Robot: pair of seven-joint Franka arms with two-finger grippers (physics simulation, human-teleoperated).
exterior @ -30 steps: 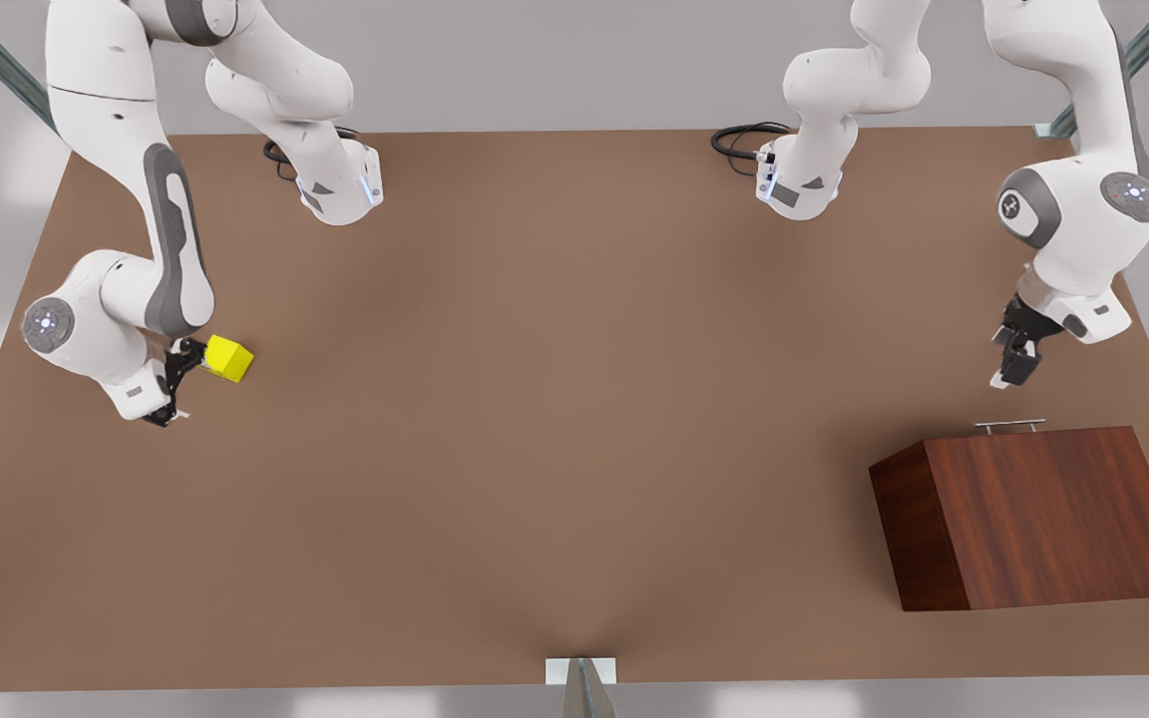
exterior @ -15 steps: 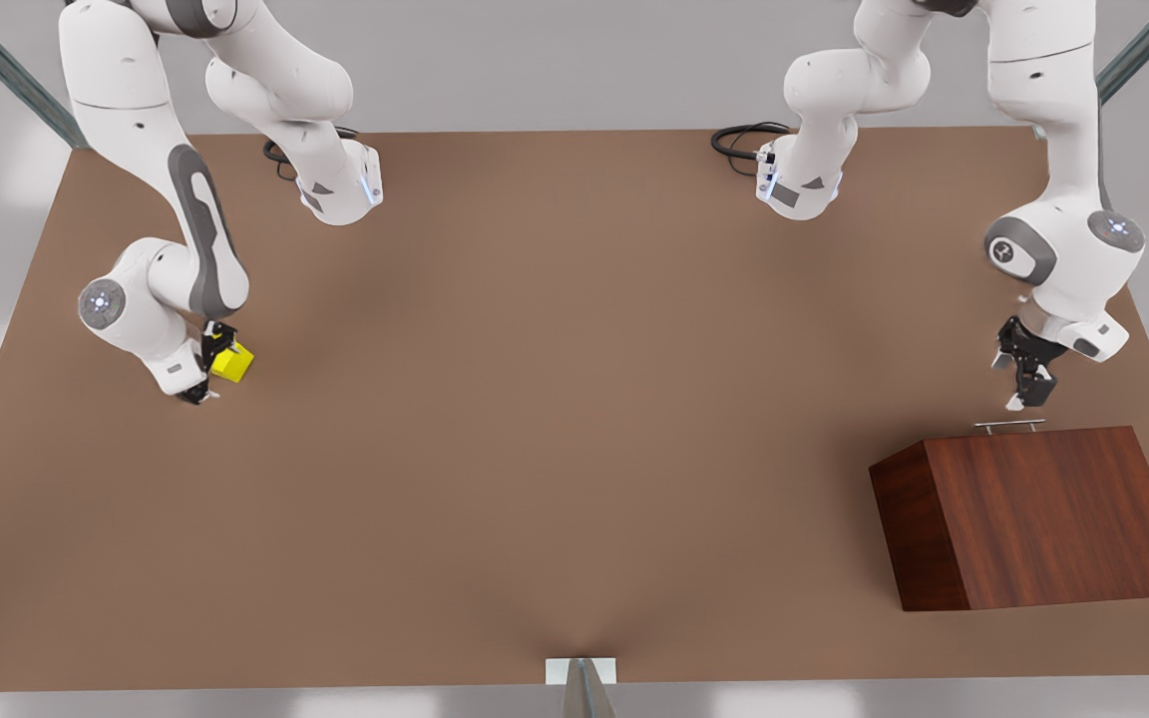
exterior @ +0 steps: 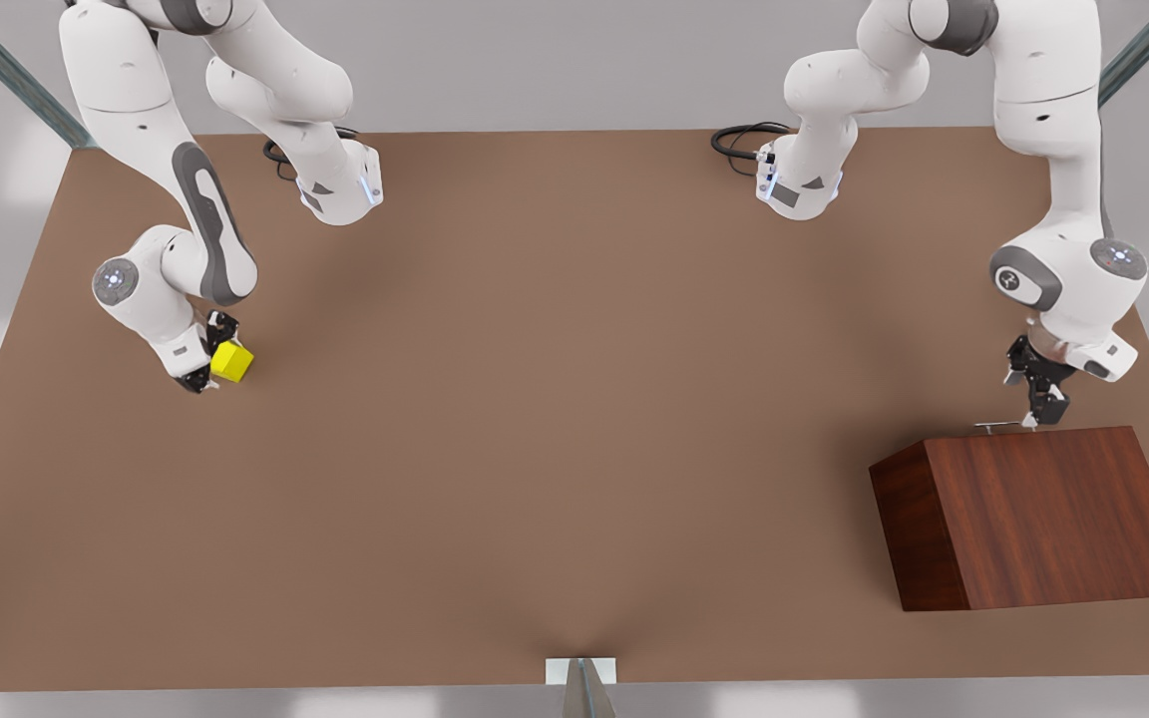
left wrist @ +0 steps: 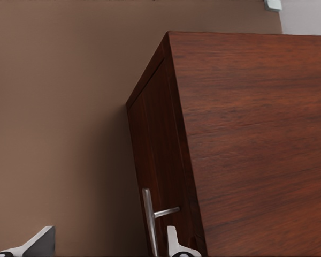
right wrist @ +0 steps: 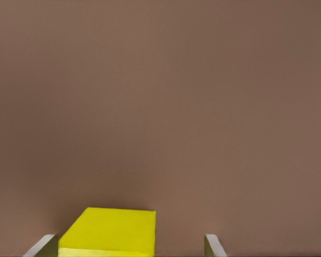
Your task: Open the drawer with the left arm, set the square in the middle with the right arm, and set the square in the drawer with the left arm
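We see the small yellow cube [exterior: 232, 361] on the brown tabletop [exterior: 555, 419] between the right gripper's [exterior: 203, 354] spread fingers; the left gripper [exterior: 1041, 404], also spread, straddles the shut wooden drawer's silver handle [left wrist: 148, 219], its fingertips cropped.

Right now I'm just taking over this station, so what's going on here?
Two white arms are each closing in on a job. The left gripper is down at the thin silver bar handle of the dark wooden drawer, fingers open around it; the drawer is not yet pulled out. The right gripper straddles the small yellow cube on the brown tabletop, fingers open.
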